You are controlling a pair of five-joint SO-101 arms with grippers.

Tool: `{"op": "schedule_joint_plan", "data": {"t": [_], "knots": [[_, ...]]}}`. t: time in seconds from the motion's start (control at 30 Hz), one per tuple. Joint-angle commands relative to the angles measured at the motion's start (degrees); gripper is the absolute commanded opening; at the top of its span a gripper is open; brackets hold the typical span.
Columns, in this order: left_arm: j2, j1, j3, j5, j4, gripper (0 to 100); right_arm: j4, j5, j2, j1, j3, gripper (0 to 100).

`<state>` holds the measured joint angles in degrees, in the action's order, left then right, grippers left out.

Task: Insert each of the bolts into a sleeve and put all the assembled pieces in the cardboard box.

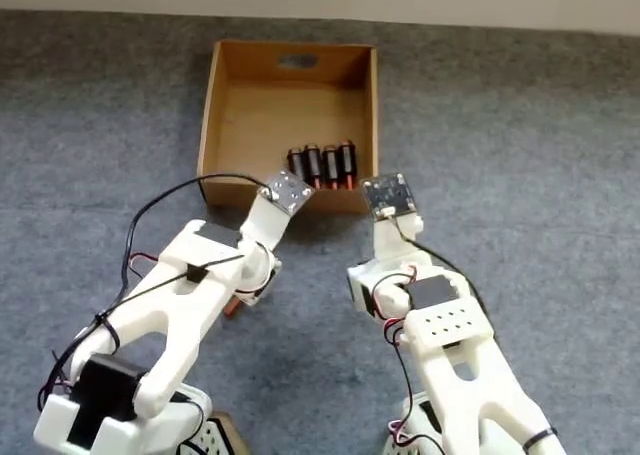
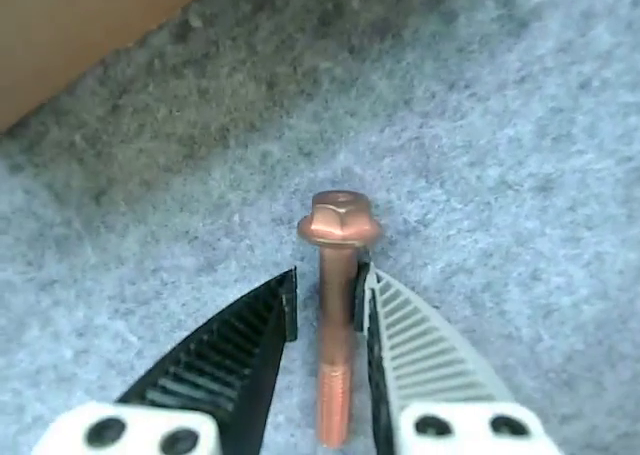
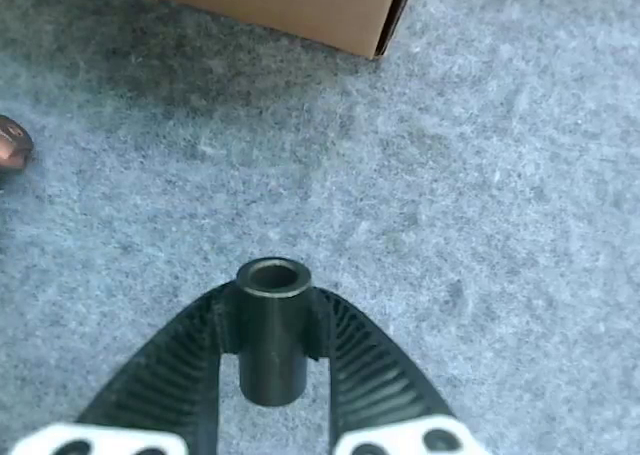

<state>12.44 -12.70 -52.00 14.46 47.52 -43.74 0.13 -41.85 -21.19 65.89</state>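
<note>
The left gripper (image 2: 325, 287) has its fingers on both sides of the copper-coloured metal bolt with a six-sided head (image 2: 337, 325); the pale finger touches it, the black one shows a thin gap, so I think it is not squeezed tight yet; the right gripper (image 3: 271, 300) is clenched on the short black metal sleeve (image 3: 271, 335), hole facing away from it (ready for a bolt to slide in); the brown cardboard box (image 1: 208, 125) sits just ahead of both, with four finished pieces (image 1: 322, 165) inside.

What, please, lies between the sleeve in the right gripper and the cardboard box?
Only bare grey carpet: the right wrist view shows nothing else between the sleeve in the right gripper and the cardboard box.
</note>
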Motion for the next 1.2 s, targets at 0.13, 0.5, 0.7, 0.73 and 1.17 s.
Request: {"op": "schedule_joint_plan", "data": {"t": [0.13,0.5,0.7,0.73,1.17], "knots": [[-0.40,-1.63,1.54,-0.09,-0.88,13,0.57,0.00,-1.98,0.66,-0.13,0.5],[-0.48,-3.47,4.44,-0.18,-0.62,12,0.66,0.00,-1.98,0.66,1.10,0.5],[-0.57,-3.91,4.44,-0.18,-0.53,12,0.75,0.00,-1.98,0.66,1.19,0.5],[-0.57,-3.91,4.44,-0.18,-0.53,12,0.75,0.00,-1.98,0.66,1.19,0.5],[-0.57,-4.00,4.35,0.09,1.14,12,0.75,0.00,-2.42,0.66,1.27,0.5]]}}
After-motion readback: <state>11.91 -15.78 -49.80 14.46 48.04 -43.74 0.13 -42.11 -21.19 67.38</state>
